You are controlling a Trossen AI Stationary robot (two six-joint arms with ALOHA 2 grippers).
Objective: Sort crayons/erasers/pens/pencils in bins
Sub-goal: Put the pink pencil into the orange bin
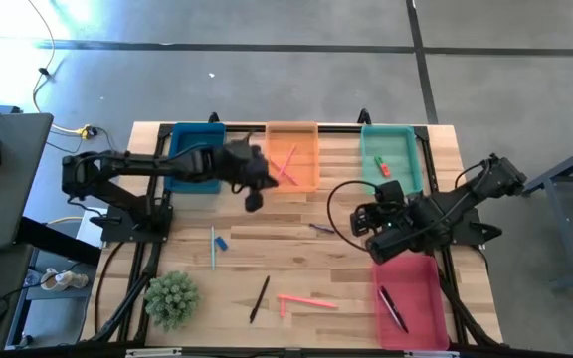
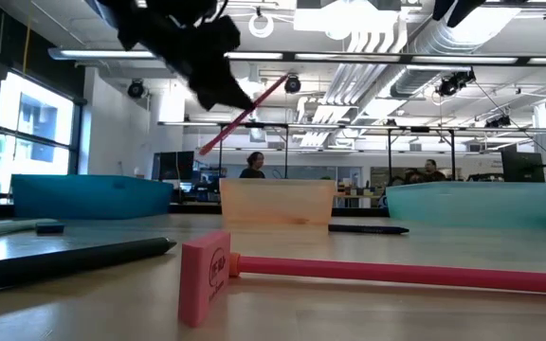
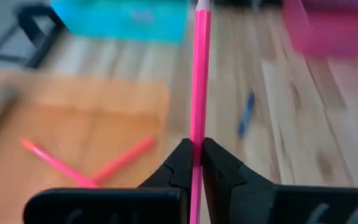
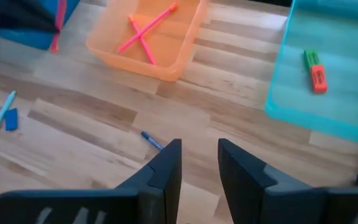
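Note:
My left gripper (image 1: 256,191) hangs above the table just near of the orange bin (image 1: 292,184) and is shut on a long salmon-pink stick (image 3: 199,74). In the low view that stick (image 2: 249,112) slants in the air. Two more pink sticks (image 4: 143,32) lie crossed in the orange bin. A green and a red-orange eraser (image 4: 314,68) lie in the teal-green bin (image 1: 413,159). My right gripper (image 4: 199,163) is open and empty over the table's middle right, above a small dark-blue pen (image 4: 152,141). The dark blue bin (image 1: 195,174) stands at the far left. My left gripper pinches the pink stick between its two fingers (image 3: 182,163), part way along its length (image 3: 196,140). The stick runs out ahead of the fingers. It is lifted clear of the table and tilted, as the low view shows (image 2: 263,98).
The red-pink bin (image 1: 428,298) at the near right holds a dark pen (image 1: 393,308). On the table lie a black pen (image 1: 259,298), a pink stick, a pink eraser, a light-blue stick (image 1: 213,247) and a blue eraser (image 1: 223,243). A green plant (image 1: 172,298) stands near left.

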